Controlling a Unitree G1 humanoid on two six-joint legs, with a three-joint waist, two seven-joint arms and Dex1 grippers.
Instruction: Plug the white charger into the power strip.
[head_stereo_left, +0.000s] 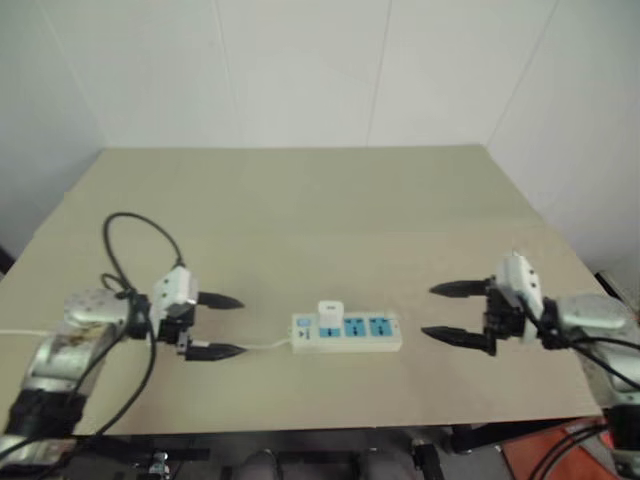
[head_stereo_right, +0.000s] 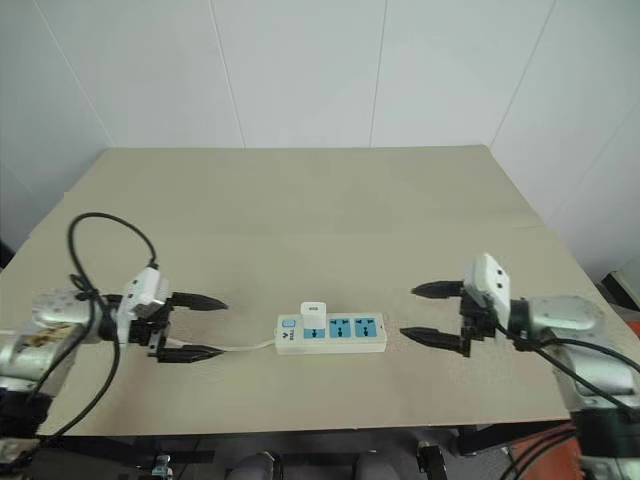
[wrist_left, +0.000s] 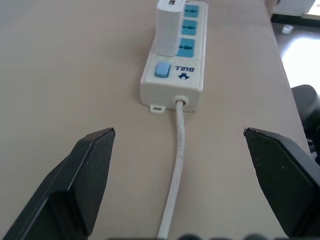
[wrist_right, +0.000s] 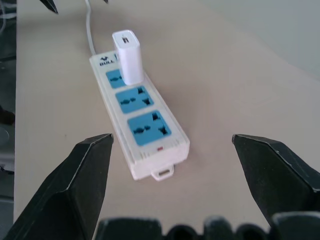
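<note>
The charger (head_stereo_left: 330, 312) is standing upright in the strip's (head_stereo_left: 347, 332) first blue socket, the one next to the switch, so to me the plugging looks done — just confirm it's seated flush. The strip lies mid-table toward the near edge, with its cord (wrist_left: 176, 165) trailing off at 9 o'clock. Your left gripper (head_stereo_left: 214, 325) sits at 9 o'clock from the strip and your right gripper (head_stereo_left: 455, 313) at 3 o'clock, both spread wide, empty and well apart from it. If you back off, go straight out and keep the left fingers (wrist_left: 92, 165) clear of that cord — snag it and the strip probably drags.
</note>
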